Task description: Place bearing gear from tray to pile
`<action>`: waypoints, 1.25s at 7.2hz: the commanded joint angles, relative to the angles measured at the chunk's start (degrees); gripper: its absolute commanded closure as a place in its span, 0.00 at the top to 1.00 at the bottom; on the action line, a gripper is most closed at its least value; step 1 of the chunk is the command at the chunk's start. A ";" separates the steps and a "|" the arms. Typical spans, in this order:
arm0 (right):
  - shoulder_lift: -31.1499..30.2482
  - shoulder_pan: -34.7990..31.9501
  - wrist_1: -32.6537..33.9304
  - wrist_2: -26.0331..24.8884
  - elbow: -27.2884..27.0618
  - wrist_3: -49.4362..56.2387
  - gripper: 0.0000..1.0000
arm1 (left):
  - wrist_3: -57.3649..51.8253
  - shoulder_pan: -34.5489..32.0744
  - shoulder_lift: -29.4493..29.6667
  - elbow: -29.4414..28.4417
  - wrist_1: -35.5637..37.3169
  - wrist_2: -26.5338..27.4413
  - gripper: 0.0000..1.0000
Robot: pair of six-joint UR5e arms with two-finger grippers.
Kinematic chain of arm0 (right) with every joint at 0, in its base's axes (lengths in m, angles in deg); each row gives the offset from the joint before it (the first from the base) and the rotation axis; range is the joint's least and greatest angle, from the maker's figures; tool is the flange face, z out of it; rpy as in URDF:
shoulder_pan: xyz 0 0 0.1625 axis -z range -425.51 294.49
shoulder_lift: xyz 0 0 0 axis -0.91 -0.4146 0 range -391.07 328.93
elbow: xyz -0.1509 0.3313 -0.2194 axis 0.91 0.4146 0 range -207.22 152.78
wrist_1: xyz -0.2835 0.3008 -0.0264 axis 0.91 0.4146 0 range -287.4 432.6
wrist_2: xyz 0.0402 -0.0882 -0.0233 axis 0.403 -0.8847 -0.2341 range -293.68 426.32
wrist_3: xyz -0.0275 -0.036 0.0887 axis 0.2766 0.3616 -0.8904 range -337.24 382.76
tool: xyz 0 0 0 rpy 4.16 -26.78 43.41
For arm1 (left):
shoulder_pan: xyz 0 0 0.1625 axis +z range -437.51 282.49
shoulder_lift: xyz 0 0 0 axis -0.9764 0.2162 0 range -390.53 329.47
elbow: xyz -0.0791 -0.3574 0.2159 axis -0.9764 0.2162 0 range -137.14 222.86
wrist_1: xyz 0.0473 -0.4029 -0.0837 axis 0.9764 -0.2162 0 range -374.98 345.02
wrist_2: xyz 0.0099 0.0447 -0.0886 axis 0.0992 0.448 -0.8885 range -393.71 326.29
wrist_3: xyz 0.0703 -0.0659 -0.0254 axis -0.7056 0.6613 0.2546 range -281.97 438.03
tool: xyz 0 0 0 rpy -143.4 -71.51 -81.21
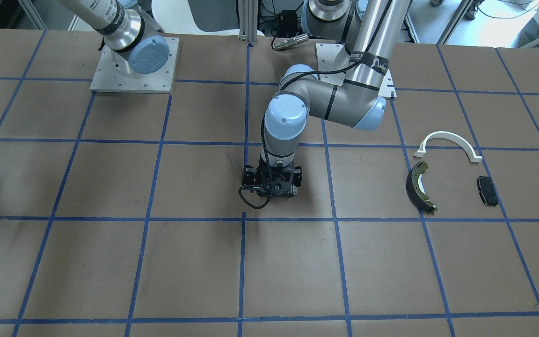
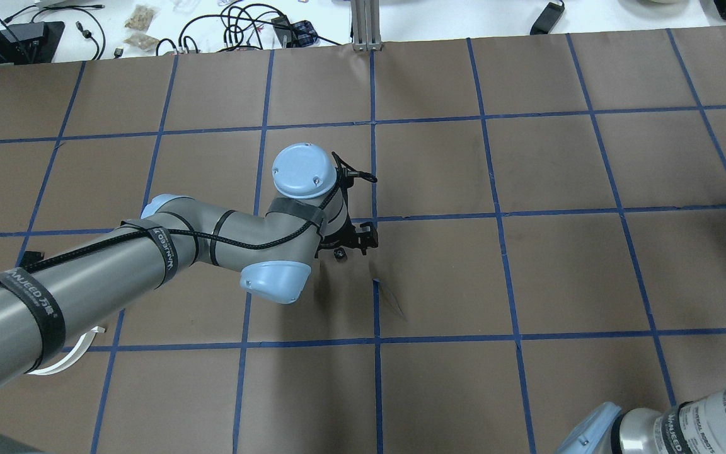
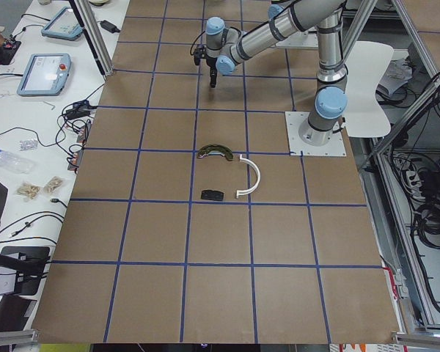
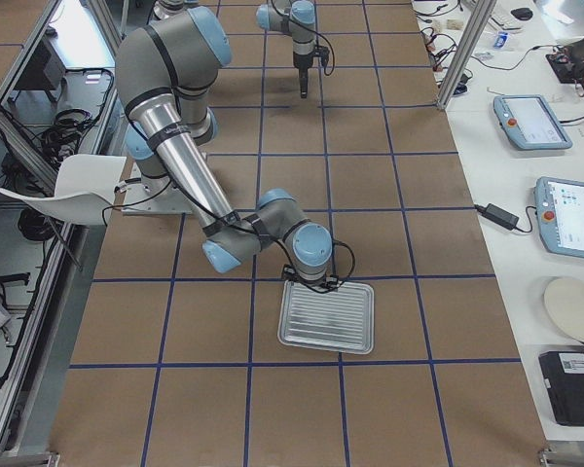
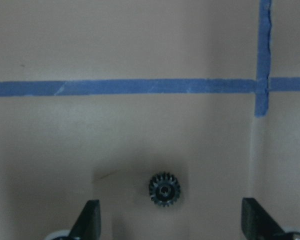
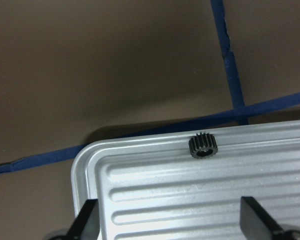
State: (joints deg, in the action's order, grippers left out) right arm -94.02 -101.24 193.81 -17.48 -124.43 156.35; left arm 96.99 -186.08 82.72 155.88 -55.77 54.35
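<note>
A small black bearing gear (image 5: 164, 189) lies on the brown table between the open fingers of my left gripper (image 5: 172, 226), which hangs just above it near the table's middle (image 1: 272, 189). A second black gear (image 6: 203, 145) lies on the ribbed metal tray (image 6: 190, 200) by its far rim. My right gripper (image 6: 171, 226) is open and empty over that tray (image 4: 326, 316). The pile lies apart on my left: a white half-ring arc (image 1: 447, 138), a dark brake shoe (image 1: 419, 187) and a small black pad (image 1: 487, 190).
Blue tape lines (image 5: 125, 87) cross the brown table. The left arm's wrist (image 2: 275, 280) hangs over the table's middle. The arm bases' metal plates (image 1: 134, 65) stand at the robot's edge. Pendants and cables (image 3: 48, 73) lie on the side benches.
</note>
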 commanded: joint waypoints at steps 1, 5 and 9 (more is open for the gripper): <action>0.90 0.04 -0.18 2.50 -0.35 2.03 1.00 | 0.02 -0.16 0.48 0.01 0.71 0.36 1.00; 3.61 -0.48 4.03 5.49 0.09 -1.75 1.00 | 0.02 -0.77 0.57 -0.07 0.62 0.36 0.00; 4.49 -1.10 6.32 5.58 -0.26 -2.02 0.84 | -5.49 2.28 -5.82 -6.53 -11.49 3.86 0.00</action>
State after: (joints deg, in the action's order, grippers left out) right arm -90.05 -102.11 199.93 -11.92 -124.62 154.37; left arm 94.16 -185.74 80.16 153.38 -58.67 56.60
